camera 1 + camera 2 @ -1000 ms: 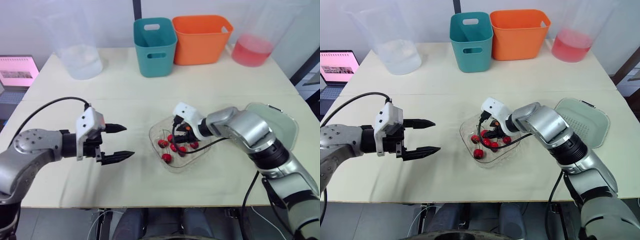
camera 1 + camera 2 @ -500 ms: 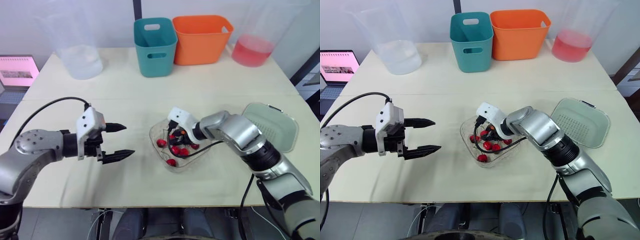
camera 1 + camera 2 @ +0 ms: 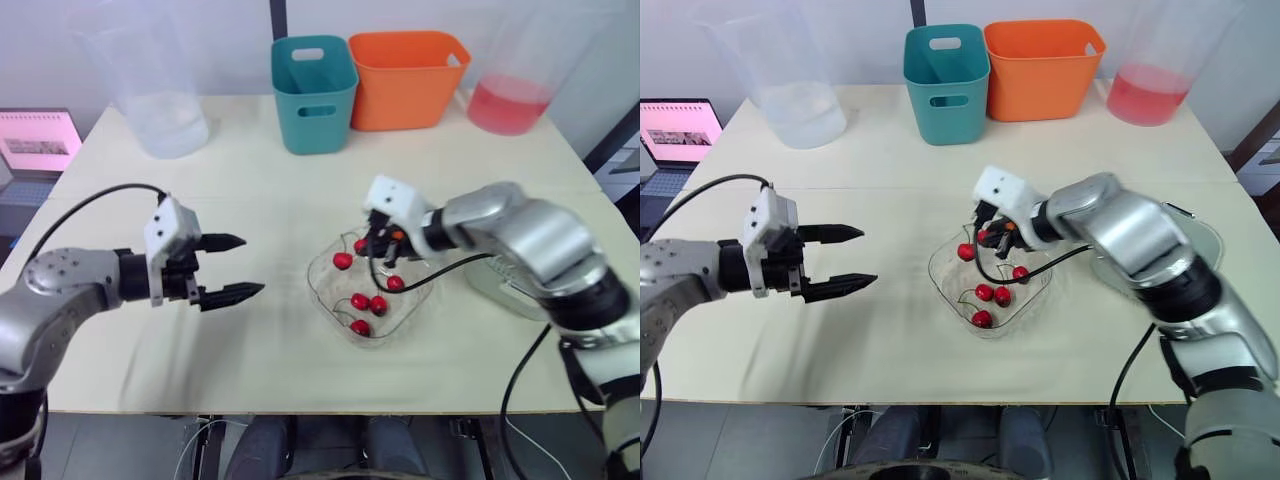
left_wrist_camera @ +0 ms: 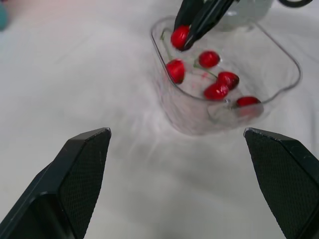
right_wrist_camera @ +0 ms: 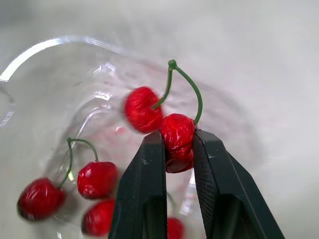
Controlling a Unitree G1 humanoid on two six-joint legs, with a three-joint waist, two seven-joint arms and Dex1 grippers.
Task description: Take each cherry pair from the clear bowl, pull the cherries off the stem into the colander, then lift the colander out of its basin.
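My right gripper (image 3: 372, 243) is shut on one cherry of a stemmed cherry pair (image 5: 177, 133), held just above the far rim of the clear bowl (image 3: 322, 290). The pair's second cherry (image 3: 343, 261) hangs from the green stem beside the fingers. Several red cherries (image 3: 368, 303) lie in the bowl. To the bowl's right, the pale green colander in its basin (image 3: 1109, 271) is mostly hidden behind my right arm. My left gripper (image 3: 250, 266) hovers open over the table left of the bowl, its fingers pointing at the bowl (image 4: 164, 97).
At the back of the table stand a teal bin (image 3: 313, 92) and an orange bin (image 3: 405, 78). A clear jug of water (image 3: 160, 105) is back left, a jug of pink liquid (image 3: 508, 98) back right. A pink-screened device (image 3: 35, 140) lies off the table's left edge.
My right gripper has risen out of the bowl with a cherry pair and drawn back to the right. My left gripper has stayed open in about the same place.
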